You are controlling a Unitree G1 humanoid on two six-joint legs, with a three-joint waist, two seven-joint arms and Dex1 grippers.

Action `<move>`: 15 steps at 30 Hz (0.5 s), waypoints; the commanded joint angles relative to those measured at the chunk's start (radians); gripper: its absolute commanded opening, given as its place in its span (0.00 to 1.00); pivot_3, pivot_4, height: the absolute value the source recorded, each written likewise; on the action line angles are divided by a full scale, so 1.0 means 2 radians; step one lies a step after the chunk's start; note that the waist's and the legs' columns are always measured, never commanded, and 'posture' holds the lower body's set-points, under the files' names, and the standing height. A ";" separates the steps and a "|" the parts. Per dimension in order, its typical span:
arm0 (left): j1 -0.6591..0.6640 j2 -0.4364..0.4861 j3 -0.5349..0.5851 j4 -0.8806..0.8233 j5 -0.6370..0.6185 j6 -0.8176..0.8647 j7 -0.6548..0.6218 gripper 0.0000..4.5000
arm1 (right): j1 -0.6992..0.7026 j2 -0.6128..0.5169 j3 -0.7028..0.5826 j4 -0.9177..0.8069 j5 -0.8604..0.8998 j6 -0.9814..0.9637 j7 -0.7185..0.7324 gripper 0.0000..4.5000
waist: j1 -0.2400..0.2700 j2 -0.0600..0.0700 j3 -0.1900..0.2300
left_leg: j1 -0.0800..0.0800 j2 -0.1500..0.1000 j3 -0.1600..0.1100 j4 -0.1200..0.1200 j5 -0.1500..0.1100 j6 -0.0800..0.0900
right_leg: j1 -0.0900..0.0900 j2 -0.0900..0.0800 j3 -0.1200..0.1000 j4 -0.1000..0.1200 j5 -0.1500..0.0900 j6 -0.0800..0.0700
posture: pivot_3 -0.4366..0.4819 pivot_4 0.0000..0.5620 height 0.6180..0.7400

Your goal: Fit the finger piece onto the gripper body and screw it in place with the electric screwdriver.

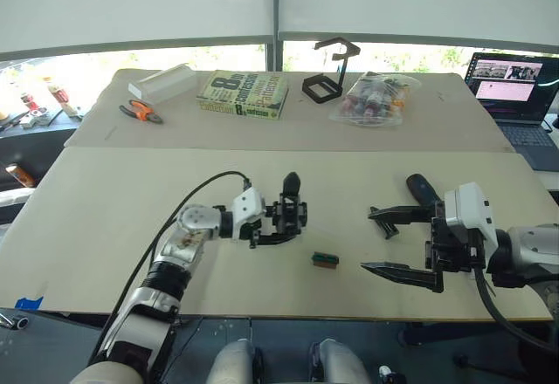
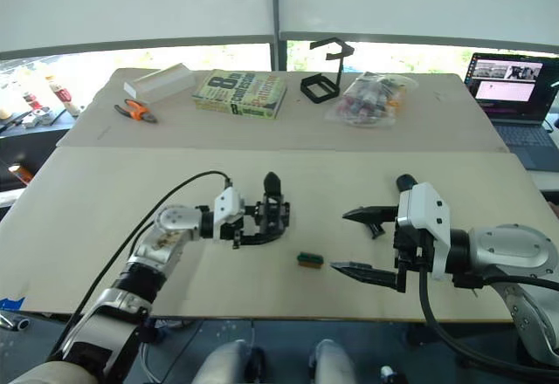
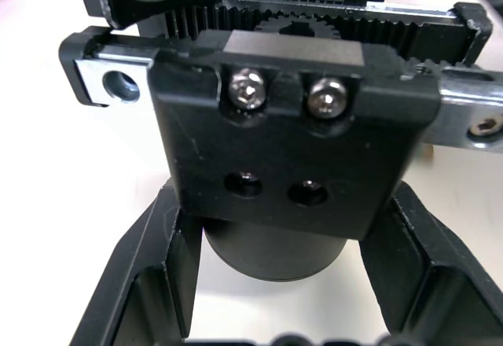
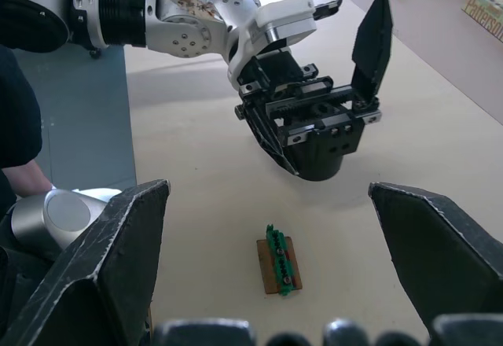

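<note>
**Left arm held gripper body, right arm empty, finger piece not yet fitted**

Left gripper (image 1: pixel 278 227) was clamped on the gripper body (image 4: pixel 314 122), its two fingers either side of the round base, seen close in the left wrist view. Body was held just above the table (image 1: pixel 113 218), near the middle-left, with its one pointed finger sticking up. Carriage face showed two silver screws above two empty holes, so a mounting spot looked free.

Right gripper (image 2: pixel 367 243) was wide open and held nothing, hovering over the table to the right of the body, well apart from it. Small green-and-brown block (image 1: pixel 325 260) lay flat on the table between the two grippers, nearer the left one.

Electric screwdriver (image 1: pixel 421 188): dark cylinder end poked out behind the right gripper's upper finger, apparently lying on the table; mostly hidden, so can't confirm its orientation. Finger piece: couldn't pick it out for sure anywhere.

Back of table: book (image 1: pixel 243 94), black wire-frame stand (image 1: pixel 330 72), plastic bag of parts (image 1: pixel 374 99), orange pliers (image 1: pixel 140 112), white box (image 1: pixel 162 81), laptop (image 1: pixel 515 83) at far right.

Step judged: early, body presented and steadied, fitting not begun. Next move probably needs the right gripper to find and pinch the finger piece, then line it up with the empty holes while the left keeps the body steady.
</note>
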 commanded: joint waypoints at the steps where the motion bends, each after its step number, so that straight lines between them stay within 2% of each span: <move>1: -0.019 -0.017 0.002 0.003 -0.005 -0.019 -0.002 0.51 | 0.001 0.000 -0.012 -0.017 0.002 -0.006 -0.010 1.00 | -0.001 0.000 0.000 | 0.000 0.000 0.000 0.000 0.000 0.000 | 0.000 0.000 0.000 0.000 0.000 0.000 | 0.48 0.27 1.00; 8: -0.037 -0.035 0.008 0.059 0.007 -0.016 0.003 0.51 | 0.023 -0.001 -0.030 -0.030 0.009 -0.004 -0.023 1.00 | -0.001 0.000 0.000 | 0.000 0.000 0.000 0.000 0.000 0.000 | 0.000 0.001 0.000 0.000 0.000 0.000 | 0.48 0.27 1.00; 15: -0.048 -0.027 -0.003 0.100 0.029 -0.005 -0.012 0.51 | 0.028 0.001 -0.031 -0.035 0.011 -0.004 -0.033 1.00 | -0.001 0.000 0.000 | 0.000 0.000 0.000 0.000 0.000 0.000 | 0.000 0.000 0.000 0.000 0.000 0.000 | 0.48 0.27 1.00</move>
